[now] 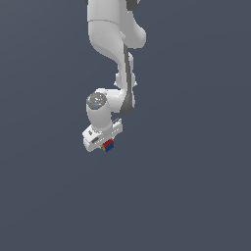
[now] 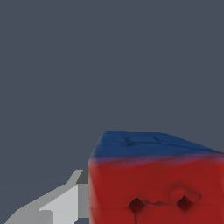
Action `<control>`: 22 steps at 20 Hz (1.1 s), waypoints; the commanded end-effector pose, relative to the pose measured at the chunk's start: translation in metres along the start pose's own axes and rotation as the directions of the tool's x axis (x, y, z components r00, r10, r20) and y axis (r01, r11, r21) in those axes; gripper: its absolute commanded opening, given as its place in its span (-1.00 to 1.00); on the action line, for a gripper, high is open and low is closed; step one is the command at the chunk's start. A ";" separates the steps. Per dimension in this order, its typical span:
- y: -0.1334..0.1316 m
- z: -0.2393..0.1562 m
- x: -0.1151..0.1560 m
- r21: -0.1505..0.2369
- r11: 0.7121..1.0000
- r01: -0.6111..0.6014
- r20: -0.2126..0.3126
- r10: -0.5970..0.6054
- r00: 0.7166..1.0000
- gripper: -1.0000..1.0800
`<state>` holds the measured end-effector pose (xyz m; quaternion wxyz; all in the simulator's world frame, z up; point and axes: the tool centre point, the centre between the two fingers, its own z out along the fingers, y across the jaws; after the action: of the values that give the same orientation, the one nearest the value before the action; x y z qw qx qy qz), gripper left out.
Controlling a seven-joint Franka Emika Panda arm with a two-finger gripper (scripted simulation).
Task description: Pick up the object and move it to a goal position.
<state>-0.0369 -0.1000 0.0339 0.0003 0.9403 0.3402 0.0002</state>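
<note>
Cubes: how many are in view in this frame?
1. The small red-and-blue cube sits at the tip of the white hand, against its fingers; in the wrist view it fills the lower right.

No text, label, brand, number or sign can be read in either view. Only two dark dots joined by a thin dark crack-like line are seen on the red face of the small red, blue and yellow cube (image 2: 157,188), and no characters are formed by them.
</note>
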 end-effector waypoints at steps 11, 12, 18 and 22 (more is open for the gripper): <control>-0.008 -0.007 0.004 0.000 1.000 0.000 0.000 0.000 1.000 -1.00; -0.012 -0.010 0.006 0.000 1.000 0.000 0.000 0.000 1.000 -1.00; -0.041 -0.035 0.021 0.000 1.000 0.000 0.000 0.000 1.000 -1.00; -0.072 -0.061 0.038 -0.001 1.000 0.001 0.001 -0.001 1.000 -1.00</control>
<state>-0.0517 -0.0348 0.0838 0.0001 0.9405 0.3399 -0.0014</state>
